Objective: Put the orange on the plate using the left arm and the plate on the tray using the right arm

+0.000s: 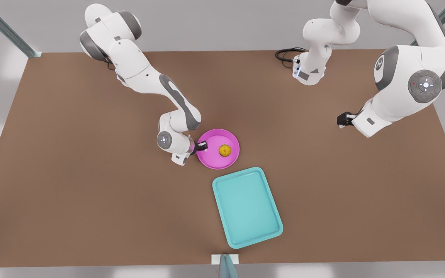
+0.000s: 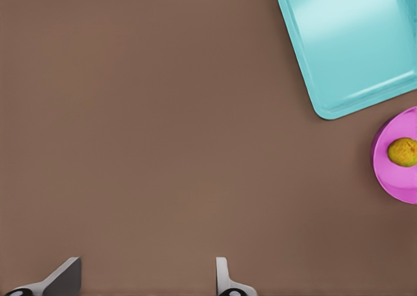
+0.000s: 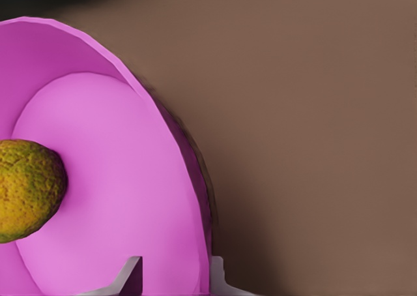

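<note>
The orange [image 1: 225, 150] [image 2: 403, 152] [image 3: 26, 188] lies inside the pink plate [image 1: 214, 141] [image 2: 391, 178] [image 3: 117, 178], which rests on the brown table just behind the teal tray [image 1: 247, 206] [image 2: 352, 42]. My right gripper [image 1: 202, 146] [image 3: 174, 280] is at the plate's edge on the front view's left. It is partly open astride the rim, one finger inside the dish and one outside. On the front view's right, my left gripper [image 1: 340, 119] [image 2: 144, 280] hangs open over bare table, well away from the plate, and waits.
A black cable [image 1: 286, 54] coils at the table's back edge near one arm's base. A small white bracket [image 1: 225, 259] sits at the front edge, just below the tray. Metal posts stand at the back corners.
</note>
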